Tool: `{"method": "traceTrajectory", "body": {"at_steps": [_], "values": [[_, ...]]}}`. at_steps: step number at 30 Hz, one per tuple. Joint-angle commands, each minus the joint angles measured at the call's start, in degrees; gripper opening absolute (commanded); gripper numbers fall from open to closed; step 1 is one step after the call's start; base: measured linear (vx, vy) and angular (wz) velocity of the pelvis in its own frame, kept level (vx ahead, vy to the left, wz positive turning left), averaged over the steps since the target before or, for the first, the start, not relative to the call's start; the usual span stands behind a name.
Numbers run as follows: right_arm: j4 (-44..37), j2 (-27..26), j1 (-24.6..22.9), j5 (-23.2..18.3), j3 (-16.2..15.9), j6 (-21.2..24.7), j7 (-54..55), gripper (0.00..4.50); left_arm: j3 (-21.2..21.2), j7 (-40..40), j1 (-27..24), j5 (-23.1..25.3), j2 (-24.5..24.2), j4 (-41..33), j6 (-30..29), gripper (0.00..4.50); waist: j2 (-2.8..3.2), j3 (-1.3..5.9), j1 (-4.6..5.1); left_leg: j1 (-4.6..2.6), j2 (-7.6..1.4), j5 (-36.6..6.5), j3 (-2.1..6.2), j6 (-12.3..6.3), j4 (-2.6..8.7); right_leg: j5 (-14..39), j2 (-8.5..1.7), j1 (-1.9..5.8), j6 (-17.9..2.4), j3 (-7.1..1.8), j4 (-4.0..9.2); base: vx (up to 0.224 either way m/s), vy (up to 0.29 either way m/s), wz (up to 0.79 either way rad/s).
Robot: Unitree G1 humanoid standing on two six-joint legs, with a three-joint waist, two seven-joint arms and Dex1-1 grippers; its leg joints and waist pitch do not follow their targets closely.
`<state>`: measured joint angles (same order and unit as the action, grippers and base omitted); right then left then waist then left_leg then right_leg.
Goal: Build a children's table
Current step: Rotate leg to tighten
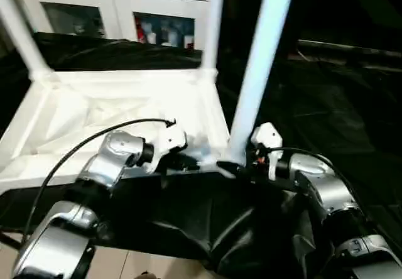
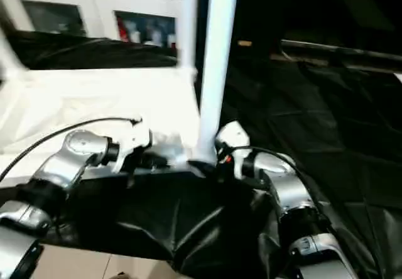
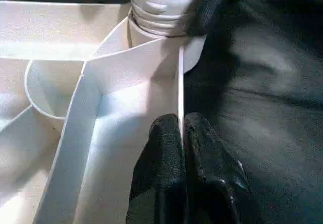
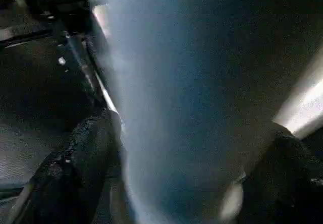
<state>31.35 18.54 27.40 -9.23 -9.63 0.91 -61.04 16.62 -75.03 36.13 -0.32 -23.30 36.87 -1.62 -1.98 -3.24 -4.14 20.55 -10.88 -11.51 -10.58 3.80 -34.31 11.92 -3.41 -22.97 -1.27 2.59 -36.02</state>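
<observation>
Both silver forearms reach forward and bend inward toward each other. The left gripper (image 3: pixel 181 148) has its two black fingers pinched together on a thin white wall. The right gripper (image 4: pixel 186 173), at about three o'clock of it, clamps a white tube between its fingers.

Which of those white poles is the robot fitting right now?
Find the white tabletop lying upside down on the black-draped table. Poles stand at its corners; the one wanted, the near-right leg, is the closest and thickest-looking, with the right tool at its base.
</observation>
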Motion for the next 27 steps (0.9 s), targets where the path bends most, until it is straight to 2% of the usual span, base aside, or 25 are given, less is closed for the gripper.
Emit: {"method": "traceTrajectory", "body": {"at_steps": [1, 2, 6, 8, 13, 15, 17, 20, 23, 24, 27], "values": [[-1.6, 1.3, -0.2, -0.9, 0.2, 1.1, -1.5, 3.85, -0.3, -2.6, 0.0, -3.0, 0.3, -2.9, -0.6, 0.0, 0.16, 3.53, 0.05, -0.54, -2.87, -7.5, 0.58, -3.54, 4.0, 3.0, -4.7, 3.02, -15.5, -2.82, 3.87, 0.0, 0.0, 0.0], [-1.7, 1.3, -0.3, -1.0, 0.2, 1.3, -1.8, 3.59, -0.3, -2.6, -0.1, -3.1, 0.3, -3.0, -0.7, 0.0, 0.16, 3.54, -0.04, -0.53, -2.89, -7.3, 0.62, -3.45, 4.03, 3.1, -4.79, 3.03, -15.4, -2.8, 3.85, 0.0, 0.0, 0.0], [-2.4, 1.1, -0.8, -1.2, 0.0, 2.1, -2.8, 3.47, -0.7, -2.8, -0.2, -3.0, 0.3, -3.3, -0.9, 0.0, -0.02, 3.7, -0.17, -0.4, -2.71, -6.1, 0.56, -3.58, 3.85, 2.0, -4.82, 3.16, -15.0, -2.86, 3.76, 0.0, 0.0, 0.0], [-3.1, 0.8, -1.3, -1.2, -0.5, 2.4, -3.2, 3.17, -1.0, -2.3, -0.4, -3.0, 0.6, -3.6, -1.2, 0.0, 0.01, 3.74, -0.2, -0.37, -2.7, -5.6, 0.57, -3.7, 3.81, 1.4, -4.77, 3.14, -15.1, -2.84, 3.7, 0.0, 0.0, 0.0], [-3.7, 0.6, -2.3, -1.1, -0.7, 3.5, -3.0, 2.77, -1.4, 0.3, -0.1, -2.6, 1.4, -3.1, -1.4, 0.0, 0.02, 3.67, -0.26, -0.4, -2.68, -6.2, 0.54, -3.52, 3.83, 2.5, -4.76, 3.11, -14.8, -2.82, 3.89, 0.0, 0.0, 0.0], [-2.8, -0.4, -2.4, -0.7, 0.1, 4.3, 0.0, 2.7, -2.1, 4.8, 1.0, -1.4, 2.7, -0.9, -0.9, 0.0, -0.03, 3.66, -0.23, -0.48, -2.71, -6.3, 0.56, -3.36, 3.87, 3.0, -4.72, 3.05, -14.6, -2.83, 3.92, 0.0, 0.0, 0.0], [0.5, -2.5, -1.8, 1.8, 1.4, 4.1, 8.4, 2.66, -3.3, 14.2, 3.6, 1.0, 5.3, 3.7, -0.6, 0.0, -0.11, 3.56, -0.32, -0.61, -2.52, -7.0, 0.55, -2.61, 3.92, 5.4, -4.73, 2.87, -13.9, -2.87, 4.28, 0.0, 0.0, 0.0], [2.9, -4.4, -1.4, 2.6, 2.8, 4.8, 14.7, 2.65, -4.4, 19.5, 5.4, 1.4, 7.5, 6.4, -0.8, 0.0, -0.39, 3.57, -0.29, -0.52, -2.33, -7.3, 0.64, -1.17, 4.0, 8.0, -4.75, 3.03, -12.8, -2.92, 4.46, 0.0, 0.0, 0.0], [7.1, -8.0, 0.5, 3.2, 5.4, 6.7, 26.3, 2.65, -4.8, 29.1, 8.4, 3.1, 11.6, 10.0, -1.9, 0.0, -0.32, 3.7, -0.26, -0.55, -2.3, -6.4, 0.52, -1.43, 3.91, 6.4, -4.75, 2.99, -12.5, -3.08, 4.41, 0.0, 0.0, 0.0], [7.1, -8.0, 0.5, 3.2, 5.4, 6.7, 26.3, 2.64, -4.8, 29.1, 8.4, 3.1, 11.6, 10.0, -1.9, 0.0, -0.12, 3.73, -0.14, -0.64, -2.28, -6.3, 0.51, -1.22, 3.92, 5.7, -4.6, 2.9, -12.7, -3.02, 4.37, 0.0, 0.0, 0.0], [10.8, -11.1, 3.0, 4.0, 6.7, 8.3, 35.4, 2.64, -4.9, 35.0, 10.3, 3.9, 15.2, 12.6, -2.7, 0.0, 0.1, 3.81, -0.18, -0.58, -2.13, -5.3, 0.42, -1.42, 3.79, 3.0, -4.55, 3.02, -13.2, -3.08, 4.22, 0.0, 0.0, 0.0]]}}
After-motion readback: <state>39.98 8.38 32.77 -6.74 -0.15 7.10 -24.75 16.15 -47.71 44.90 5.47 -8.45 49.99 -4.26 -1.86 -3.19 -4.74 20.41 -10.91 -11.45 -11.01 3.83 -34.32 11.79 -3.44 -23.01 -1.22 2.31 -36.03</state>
